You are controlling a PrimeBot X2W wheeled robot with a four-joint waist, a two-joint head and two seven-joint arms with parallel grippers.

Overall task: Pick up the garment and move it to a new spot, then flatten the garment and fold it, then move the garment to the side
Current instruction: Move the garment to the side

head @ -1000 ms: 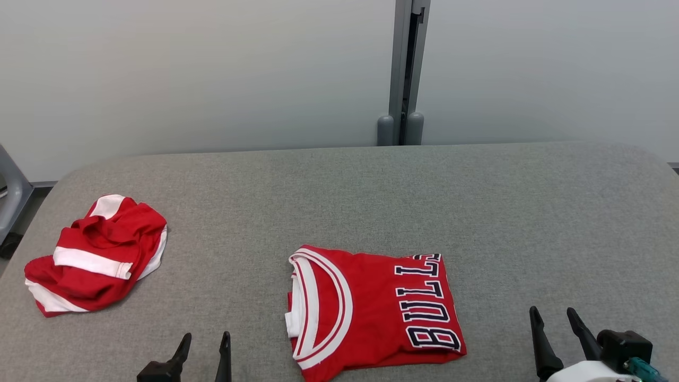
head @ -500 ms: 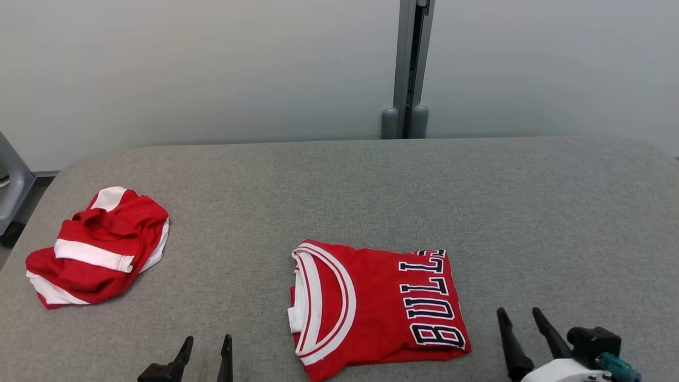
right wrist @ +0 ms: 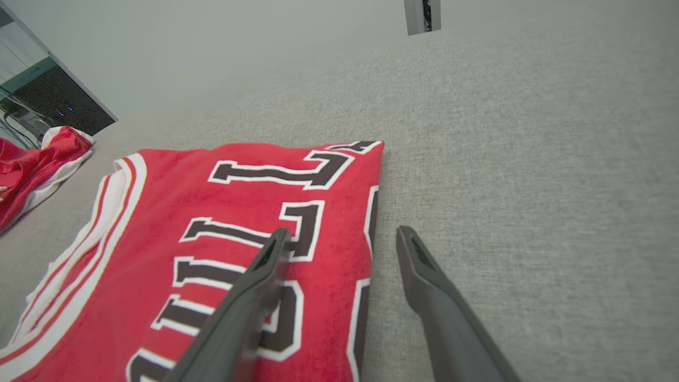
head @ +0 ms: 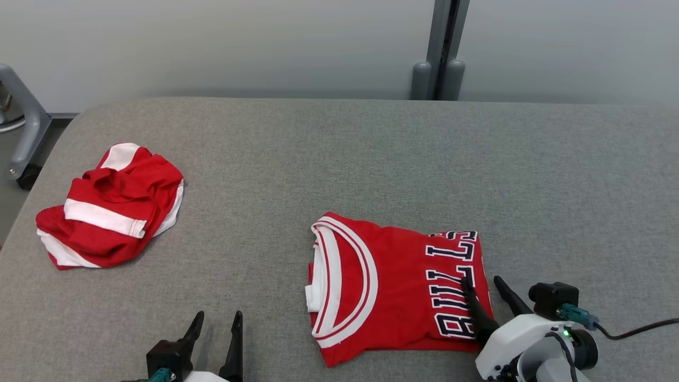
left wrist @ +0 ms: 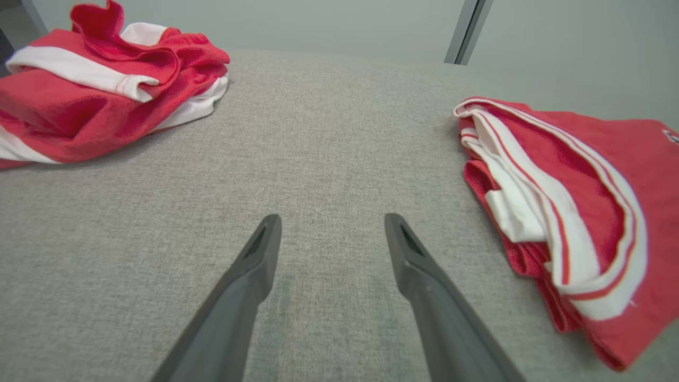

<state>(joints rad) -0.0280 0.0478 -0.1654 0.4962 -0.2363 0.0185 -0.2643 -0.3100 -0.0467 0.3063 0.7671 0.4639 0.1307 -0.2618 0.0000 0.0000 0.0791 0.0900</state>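
Red jersey [right wrist: 175, 254] edge straddled by spread right hand [right wrist: 342, 232], wrist view.

Counter [head: 371, 148]: grey woven cloth, matt, coarse weave. Jersey [head: 392, 286]: red knit cloth, soft, matt, w/ white trim and dark lettering. Crumpled garment [head: 111, 207]: same sort of red and white cloth. Left hand [head: 218, 315] and right hand [head: 481, 280]: 2 fingers [left wrist: 249, 276] each, dark smooth matt plastic. Right wrist shell [head: 509, 339]: white glossy plastic.
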